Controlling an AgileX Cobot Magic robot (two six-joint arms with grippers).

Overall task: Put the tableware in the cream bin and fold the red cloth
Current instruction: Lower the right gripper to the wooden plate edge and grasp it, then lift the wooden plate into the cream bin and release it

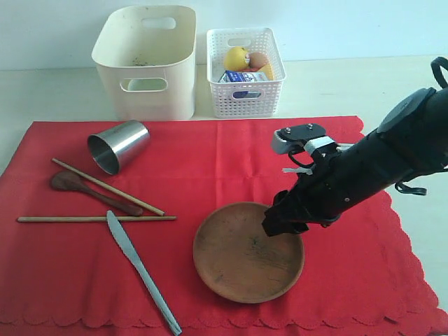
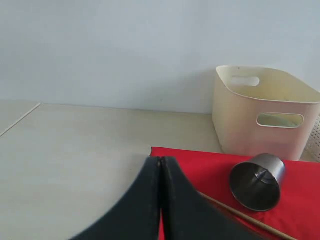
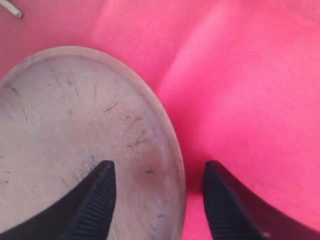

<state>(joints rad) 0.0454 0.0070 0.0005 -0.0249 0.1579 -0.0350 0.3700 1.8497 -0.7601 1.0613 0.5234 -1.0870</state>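
**R jaws open astride plate rim; L jaws shut**

Ext. view: large bright-red scallop-edged cloth (image 1: pixel 210 157) lies spread flat across most of the frame, on a pale tabletop (image 1: pixel 364 84). Round brown wooden plate (image 1: pixel 234 262) sits on it, lower centre. Black R arm slants from right edge down to plate's upper-right rim, w/ right gripper (image 1: pixel 283 220) at that rim. R wrist view: jaws apart, one ribbed black finger (image 3: pixel 95 205) over plate's inside, the other over red cloth outside, rim running between. Nothing pinched; can't tell if tips touch plate.

Left gripper (image 2: pixel 161 165) shows only in L wrist view: its two black fingers are pressed together, nothing between them, above bare tabletop near cloth's edge.

Other tableware, all on cloth, left half of ext. frame:
- Shiny steel cup (image 1: pixel 117 145) on its side, upper left, mouth facing lower left.
- Two thin wooden chopsticks (image 1: pixel 108 187) below the cup: one slanting, the other (image 1: pixel 91 219) lying level, ends near each other at centre-left.
- Dark wooden spoon (image 1: pixel 66 181) just beside the slanting stick, handle running roughly parallel to it.
- Grey metal knife (image 1: pixel 140 269) running from the level stick down to bottom edge.

Tall cream plastic bin w/ oval handle cut-outs (image 1: pixel 150 94) stands off the cloth, top left-centre, just behind its far edge. Just beside it on the right is a small white lattice basket (image 1: pixel 245 98) holding a yellow lemon (image 1: pixel 236 57), an egg (image 1: pixel 259 59) & a blue-white carton (image 1: pixel 243 77).
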